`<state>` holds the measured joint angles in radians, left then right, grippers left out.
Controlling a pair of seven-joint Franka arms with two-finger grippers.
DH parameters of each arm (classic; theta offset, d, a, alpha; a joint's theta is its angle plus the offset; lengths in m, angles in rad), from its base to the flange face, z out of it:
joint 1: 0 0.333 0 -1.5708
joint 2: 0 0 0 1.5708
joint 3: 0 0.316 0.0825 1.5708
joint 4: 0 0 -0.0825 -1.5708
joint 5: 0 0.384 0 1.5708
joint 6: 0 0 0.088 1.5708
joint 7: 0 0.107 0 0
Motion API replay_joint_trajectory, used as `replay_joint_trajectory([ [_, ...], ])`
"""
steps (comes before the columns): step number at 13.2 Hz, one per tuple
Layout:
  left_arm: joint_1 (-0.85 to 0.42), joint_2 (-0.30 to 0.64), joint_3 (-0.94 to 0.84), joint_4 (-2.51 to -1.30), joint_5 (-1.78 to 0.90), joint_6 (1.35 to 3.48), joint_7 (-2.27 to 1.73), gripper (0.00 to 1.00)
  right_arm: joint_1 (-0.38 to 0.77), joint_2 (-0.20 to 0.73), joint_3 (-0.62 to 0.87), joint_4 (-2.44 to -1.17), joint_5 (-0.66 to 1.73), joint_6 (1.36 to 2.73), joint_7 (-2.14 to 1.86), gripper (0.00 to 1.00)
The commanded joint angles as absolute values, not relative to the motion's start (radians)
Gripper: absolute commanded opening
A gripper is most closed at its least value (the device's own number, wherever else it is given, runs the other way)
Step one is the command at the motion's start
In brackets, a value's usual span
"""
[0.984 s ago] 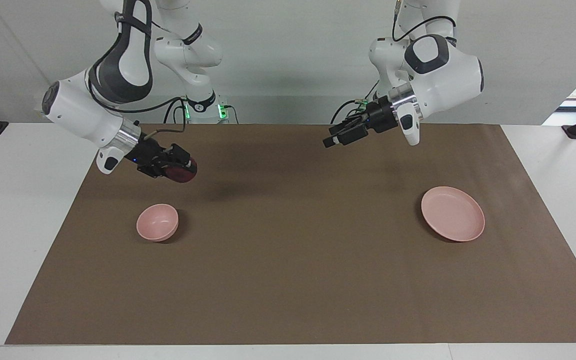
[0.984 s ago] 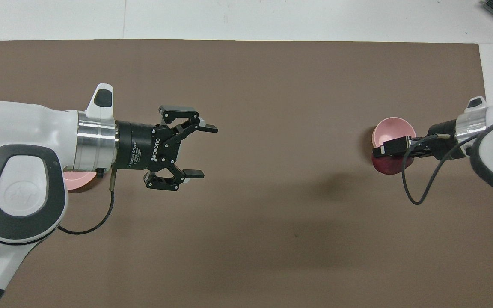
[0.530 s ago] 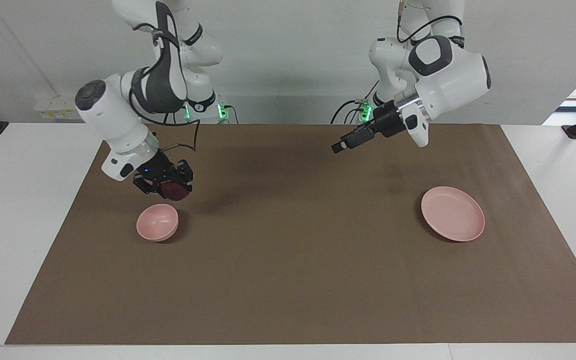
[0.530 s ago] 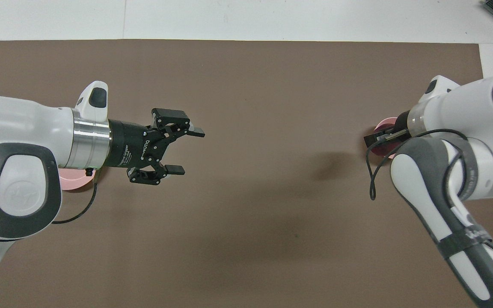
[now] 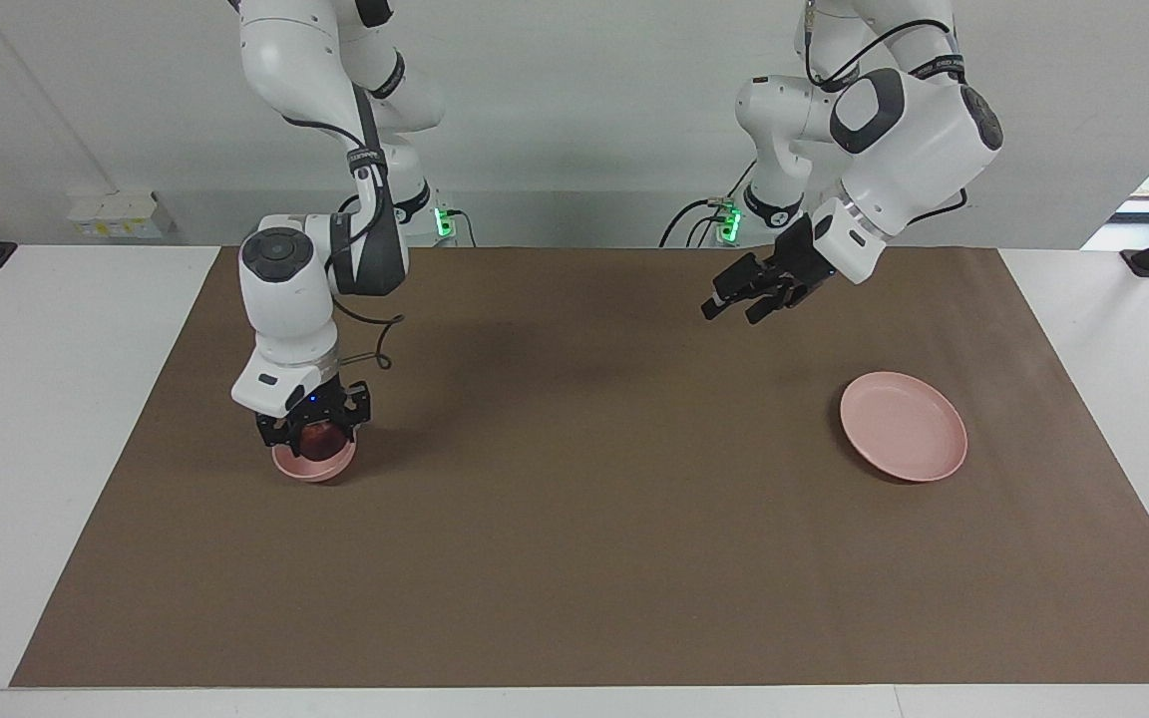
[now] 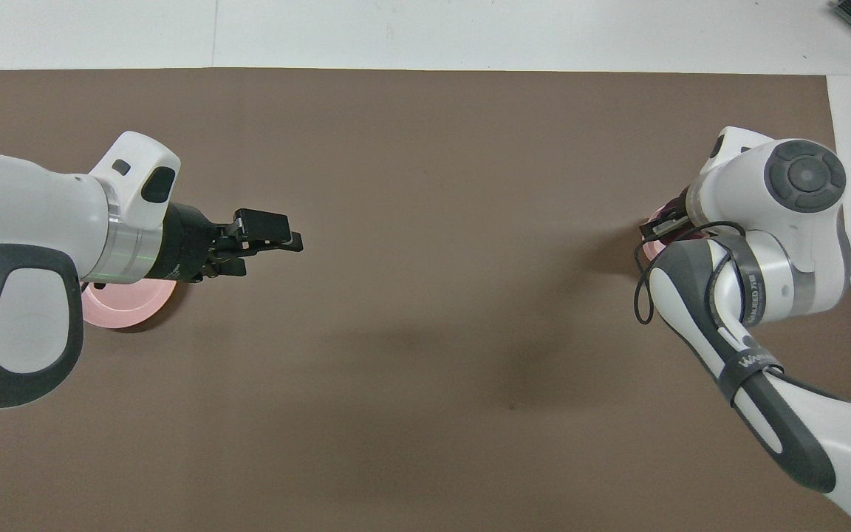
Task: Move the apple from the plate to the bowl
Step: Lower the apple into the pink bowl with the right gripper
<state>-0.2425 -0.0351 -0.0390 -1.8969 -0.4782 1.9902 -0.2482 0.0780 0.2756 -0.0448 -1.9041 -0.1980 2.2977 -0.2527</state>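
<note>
Apple held low in the bowl, plate bare.

The right claw (image 5: 312, 439) points straight down and pinches the small dark red round apple (image 5: 315, 437) inside the rim of the small deep pale pink bowl (image 5: 313, 462), low enough, I judge, to let go without a bounce. The left claw (image 5: 746, 295), fingers spread, moves through the air near the flat pale pink plate (image 5: 903, 426). Brown mat (image 5: 574, 558) on the counter lies open around bowl and plate.

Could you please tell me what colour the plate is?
The plate is plain pale pink; the facing view shows it best.
</note>
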Motion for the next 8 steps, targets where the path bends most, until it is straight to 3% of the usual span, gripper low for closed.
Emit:
replay_joint_trajectory([
  [1,-0.241,-0.020,-0.048,-1.855,-0.304,1.990,-0.174,1.00,0.048,0.287,-0.035,-1.910,-0.212,2.299,-0.279,0.00],
  [8,-0.247,-0.020,-0.048,-1.845,0.030,2.000,0.015,1.00,0.037,0.325,-0.035,-1.928,-0.195,2.315,-0.284,0.01],
])
